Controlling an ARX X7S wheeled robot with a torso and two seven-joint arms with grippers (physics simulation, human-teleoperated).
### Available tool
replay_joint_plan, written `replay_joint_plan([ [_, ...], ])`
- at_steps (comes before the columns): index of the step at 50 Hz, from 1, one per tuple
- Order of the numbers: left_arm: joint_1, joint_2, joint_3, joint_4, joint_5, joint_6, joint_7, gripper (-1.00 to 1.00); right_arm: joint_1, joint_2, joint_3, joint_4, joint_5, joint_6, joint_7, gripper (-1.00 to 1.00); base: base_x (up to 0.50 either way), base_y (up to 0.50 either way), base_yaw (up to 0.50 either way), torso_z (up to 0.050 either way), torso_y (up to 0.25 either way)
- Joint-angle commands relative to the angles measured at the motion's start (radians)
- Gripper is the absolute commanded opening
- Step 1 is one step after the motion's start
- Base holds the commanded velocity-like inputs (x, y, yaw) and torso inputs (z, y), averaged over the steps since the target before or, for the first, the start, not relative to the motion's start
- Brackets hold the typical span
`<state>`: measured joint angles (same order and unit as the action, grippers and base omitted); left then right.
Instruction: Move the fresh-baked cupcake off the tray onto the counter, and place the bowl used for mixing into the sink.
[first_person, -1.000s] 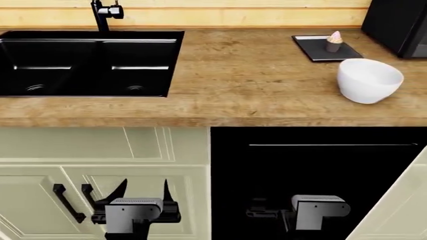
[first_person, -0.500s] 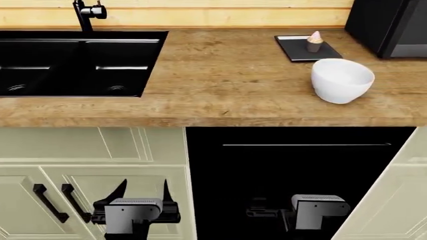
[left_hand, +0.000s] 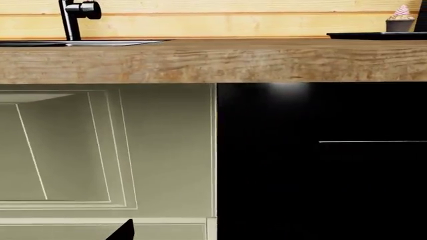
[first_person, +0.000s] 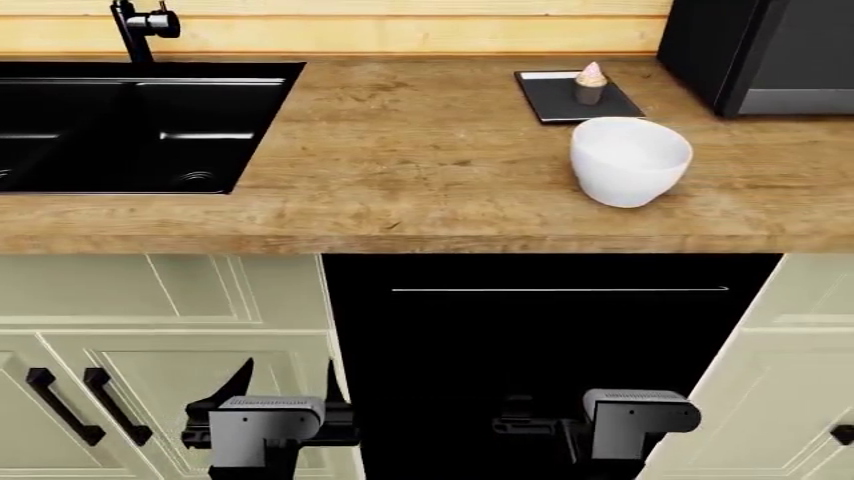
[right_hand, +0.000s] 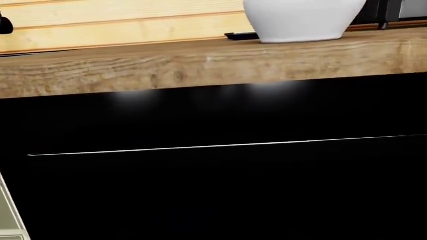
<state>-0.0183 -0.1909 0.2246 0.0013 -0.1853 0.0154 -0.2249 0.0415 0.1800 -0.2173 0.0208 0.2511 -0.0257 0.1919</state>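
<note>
Cupcake (first_person: 590, 82) sits upright on the tray (first_person: 554, 102) at about 1 o'clock on the bench (first_person: 414, 150), up near the back wall. Bowl (first_person: 630, 160) stands upright on the bench just in front of the tray, toward 5 o'clock from it, close to the front edge; can't tell if it touches the tray. Sink (first_person: 134, 125) is at 10 o'clock, well apart from both, faucet (first_person: 138, 27) at its back rim. Dark appliance (first_person: 761, 50) at 2 o'clock, beside the tray. Both arms are low, in front of the cabinet fronts below the bench. Left end effector (first_person: 284, 385): fingers spread apart, holding nothing. Right end effector (first_person: 523, 420): lost against the black panel (first_person: 561, 340), can't tell how far open. Right wrist view shows the bowl's base on the bench edge.
</note>
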Motion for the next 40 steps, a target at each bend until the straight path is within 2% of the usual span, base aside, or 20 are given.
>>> replay_joint_plan([
  [1, 0.000, -0.005, 0.004, 0.001, -0.005, 0.002, -0.006, 1.00, 0.003, 0.004, -0.006, 0.001, 0.005, -0.001, 0.005, 1.00, 0.00, -0.20, 0.00, 0.000, 0.000],
  [40, -0.007, -0.018, 0.023, -0.004, -0.019, 0.005, -0.021, 1.00, 0.006, 0.018, -0.024, 0.002, 0.020, -0.007, 0.022, 1.00, 0.00, -0.20, 0.00, 0.000, 0.000],
])
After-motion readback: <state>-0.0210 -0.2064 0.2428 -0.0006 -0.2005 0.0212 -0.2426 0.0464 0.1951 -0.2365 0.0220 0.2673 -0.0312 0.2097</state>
